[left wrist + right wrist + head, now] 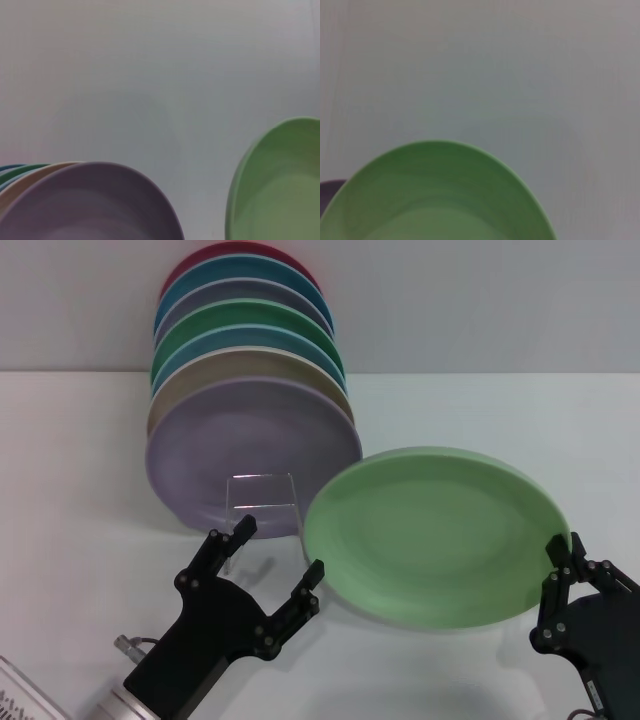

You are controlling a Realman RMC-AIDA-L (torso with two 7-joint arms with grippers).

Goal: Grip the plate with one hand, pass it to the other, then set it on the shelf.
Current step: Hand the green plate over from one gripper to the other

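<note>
The plate point(440, 535), light mint green, hangs tilted above the white table right of centre; it also shows as the plate point(280, 185) and the plate point(435, 195) in the wrist views. My right gripper point(566, 552), all black, is shut on its right rim. At the lower left, my left gripper point(277, 552) on its silver-grey wrist stands open, one fingertip point(314, 571) just beside the plate's left rim. The shelf point(262, 490), a clear plastic stand, stands behind the left gripper, holding several upright plates with a lilac plate point(240, 445) in front.
Behind the lilac plate point(90, 205), the stand's row of beige, blue, green and red plates reaches back to the grey wall point(480, 300). A pale box corner point(22, 692) sits at the lower left edge of the table.
</note>
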